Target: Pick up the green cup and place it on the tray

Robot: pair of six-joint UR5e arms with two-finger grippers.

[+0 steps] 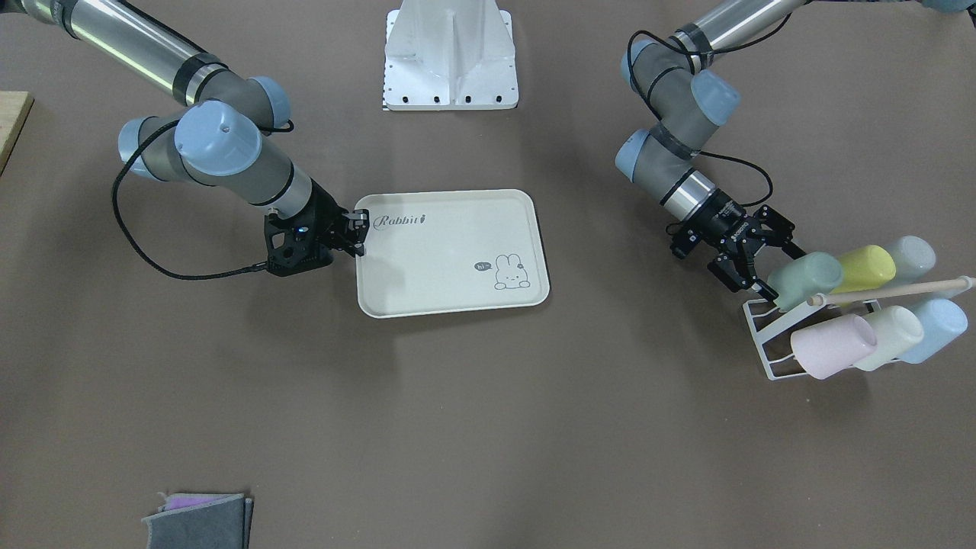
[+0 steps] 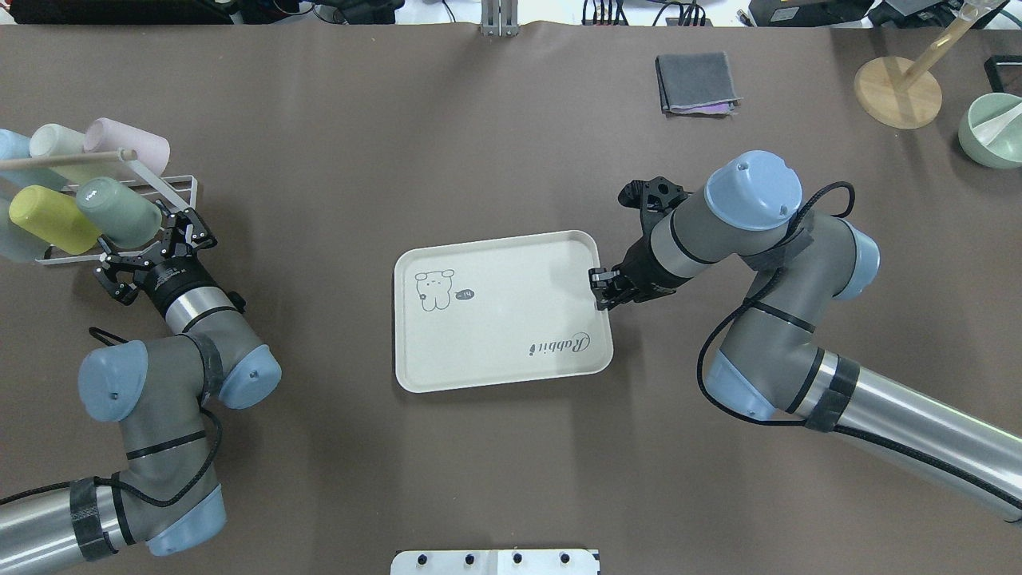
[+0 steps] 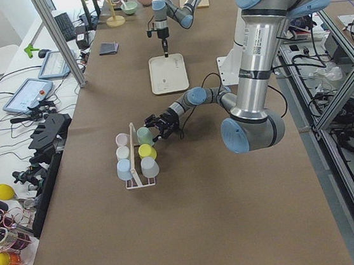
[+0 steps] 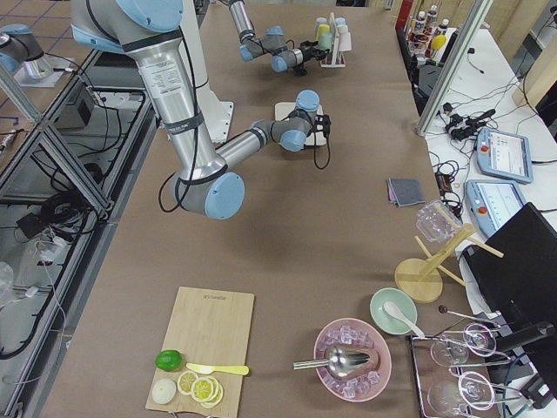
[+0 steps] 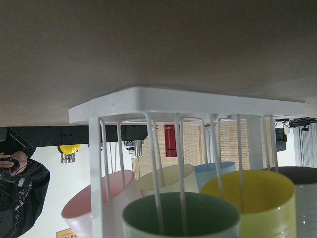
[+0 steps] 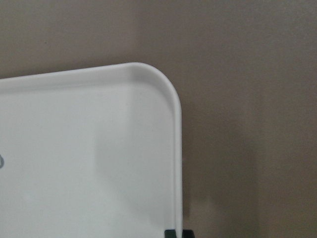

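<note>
L tool (image 1: 784,273) wide at green cup (image 1: 810,277) w/ yellow cup (image 1: 866,268) alongside; R tool (image 1: 361,233) pinches tray (image 1: 442,263).

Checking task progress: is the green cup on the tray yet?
No, the green cup sits on the white rack, well away from the tray.

I read the green cup (image 1: 804,276) as matt plastic, its rack (image 5: 188,101) white-coated wire, the tray (image 1: 450,259) smooth, the table (image 1: 488,427) matt.
</note>
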